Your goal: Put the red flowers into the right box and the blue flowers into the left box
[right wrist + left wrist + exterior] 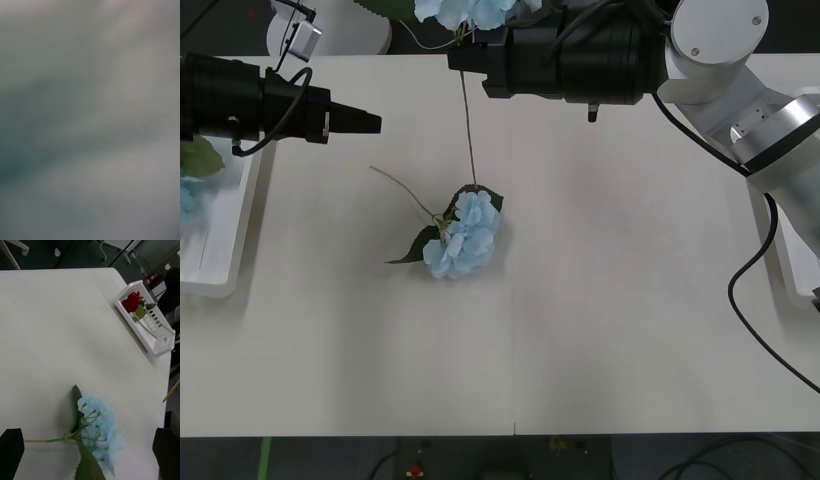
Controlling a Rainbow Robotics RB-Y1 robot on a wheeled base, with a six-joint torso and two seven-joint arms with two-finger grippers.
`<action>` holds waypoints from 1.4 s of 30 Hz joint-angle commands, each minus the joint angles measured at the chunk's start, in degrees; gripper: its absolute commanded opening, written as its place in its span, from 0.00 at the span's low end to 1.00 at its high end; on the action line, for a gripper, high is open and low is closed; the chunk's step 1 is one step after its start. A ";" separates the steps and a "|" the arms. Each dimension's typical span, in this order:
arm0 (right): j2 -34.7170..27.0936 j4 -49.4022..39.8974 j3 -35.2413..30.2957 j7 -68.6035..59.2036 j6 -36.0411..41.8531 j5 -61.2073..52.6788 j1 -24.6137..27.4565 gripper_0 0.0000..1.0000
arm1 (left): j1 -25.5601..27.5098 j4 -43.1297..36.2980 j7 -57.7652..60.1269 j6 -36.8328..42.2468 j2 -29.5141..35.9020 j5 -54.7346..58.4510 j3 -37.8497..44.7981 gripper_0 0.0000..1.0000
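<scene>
Blue flowers: one hydrangea (464, 234) lies at table (630, 300) centre, another (470, 10) hangs at 12 o'clock by the right gripper (465, 55), whose fingers are shut. Left gripper (90, 450), fingers (10, 448) apart, hovers at 10 o'clock beside the left box (215, 250). Right box (148, 320) holds one red rose (131, 302); no legible writing.

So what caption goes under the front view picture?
Right gripper lifting one blue flower, another blue flower lying mid-table.
</scene>
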 commanded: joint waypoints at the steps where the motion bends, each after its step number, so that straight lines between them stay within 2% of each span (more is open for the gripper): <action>1: 1.16 -0.76 0.13 -0.47 -0.65 -0.51 -2.70 0.00 | 0.40 -1.30 0.56 -0.57 -2.57 3.92 0.10 1.00; 12: 1.16 -0.76 0.13 -0.56 -1.18 -0.60 -2.79 0.00 | 1.19 -1.39 1.00 -10.50 -2.74 8.23 0.01 1.00; 19: 1.16 -0.76 0.04 -0.47 -1.27 -0.60 -2.79 0.00 | 1.45 -2.71 0.04 -10.33 -5.29 9.28 0.01 1.00; 33: 1.43 -0.76 0.13 -0.56 -1.44 -0.69 -2.79 0.00 | 1.36 -5.61 0.04 -3.30 -12.59 8.84 -0.07 1.00; 37: 1.34 -0.76 0.13 -0.47 -1.53 -0.69 -2.79 0.00 | 1.36 -6.05 0.39 -1.72 -13.29 8.84 -0.87 0.79; 40: 1.43 -0.76 0.13 -0.56 -1.53 -0.77 -2.79 0.00 | 1.36 -6.67 0.56 -0.13 -13.47 9.55 -2.36 0.49; 41: 1.43 -0.84 0.13 -0.56 -1.62 -0.69 -2.79 0.00 | 1.36 -6.93 0.74 0.57 -13.47 10.07 -3.24 0.15; 42: 1.43 -0.76 0.13 -0.56 -1.62 -0.77 -2.79 0.00 | 1.36 -7.28 0.83 1.36 -13.47 10.69 -3.94 0.00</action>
